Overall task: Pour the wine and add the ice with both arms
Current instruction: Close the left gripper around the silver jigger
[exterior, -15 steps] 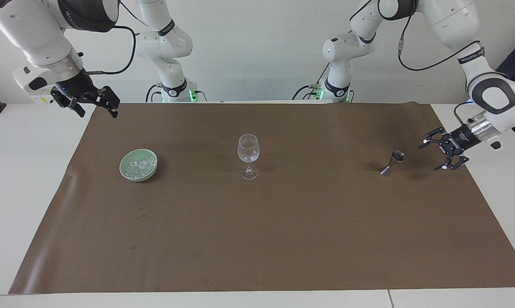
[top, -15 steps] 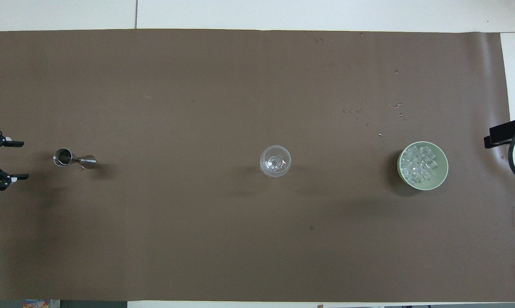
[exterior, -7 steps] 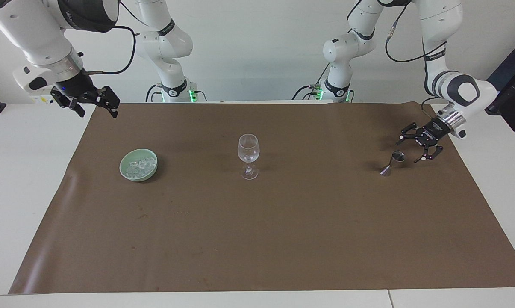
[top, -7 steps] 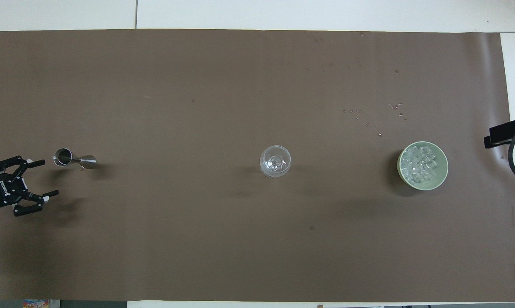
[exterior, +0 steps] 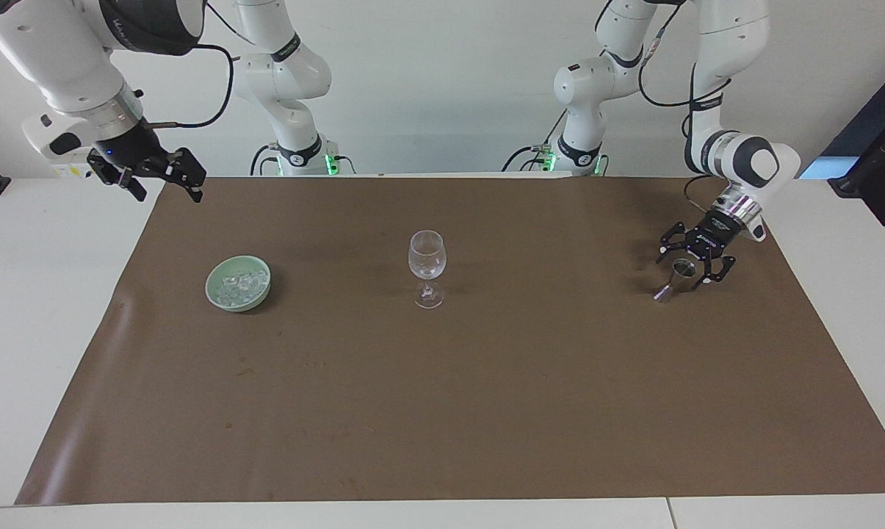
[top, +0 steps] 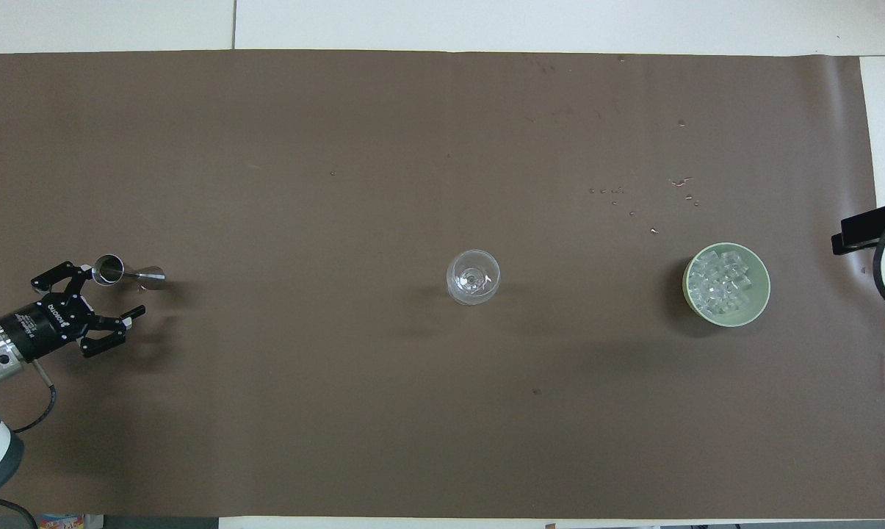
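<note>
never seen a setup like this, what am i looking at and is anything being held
Two white robot arms share a table covered by a brown mat. One picture faces the robots; the other looks down from above their end. On the mat stand a bowl of ice, a glass in the middle, and a small metal jigger. The left end effector is open, right around the jigger's top, not gripping. The right end effector waits open in the air above the mat's side edge near the bowl. Nothing is held.

One glass (exterior: 427,268), one bowl (exterior: 238,283) (ice (exterior: 240,284) heaped inside), one jigger (exterior: 675,278).
</note>
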You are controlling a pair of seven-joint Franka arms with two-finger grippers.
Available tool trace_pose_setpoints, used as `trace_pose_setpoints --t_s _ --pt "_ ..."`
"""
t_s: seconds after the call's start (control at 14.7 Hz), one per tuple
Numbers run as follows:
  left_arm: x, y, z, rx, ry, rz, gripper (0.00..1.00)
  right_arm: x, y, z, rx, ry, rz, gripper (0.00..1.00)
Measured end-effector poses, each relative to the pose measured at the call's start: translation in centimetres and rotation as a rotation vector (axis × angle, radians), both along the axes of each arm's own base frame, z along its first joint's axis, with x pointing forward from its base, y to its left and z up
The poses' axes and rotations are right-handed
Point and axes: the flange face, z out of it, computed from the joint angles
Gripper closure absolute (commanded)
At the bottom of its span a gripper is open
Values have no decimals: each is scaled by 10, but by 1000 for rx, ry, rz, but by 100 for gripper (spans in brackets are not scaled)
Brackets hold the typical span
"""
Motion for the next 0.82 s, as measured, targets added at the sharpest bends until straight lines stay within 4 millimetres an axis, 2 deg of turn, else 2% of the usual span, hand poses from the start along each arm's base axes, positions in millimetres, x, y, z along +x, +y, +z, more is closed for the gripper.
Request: trace_pose_setpoints --t_s 0.34,0.48,0.82 --pt "4 -5 0 -6 -20 36 0 0 0 0 0 0 0 0" --pt "4 -5 0 -2 -33 34 15 0 0 0 0 0 0 0" --pt "4 -8 0 5 -39 29 18 0 0 0 0 0 0 0"
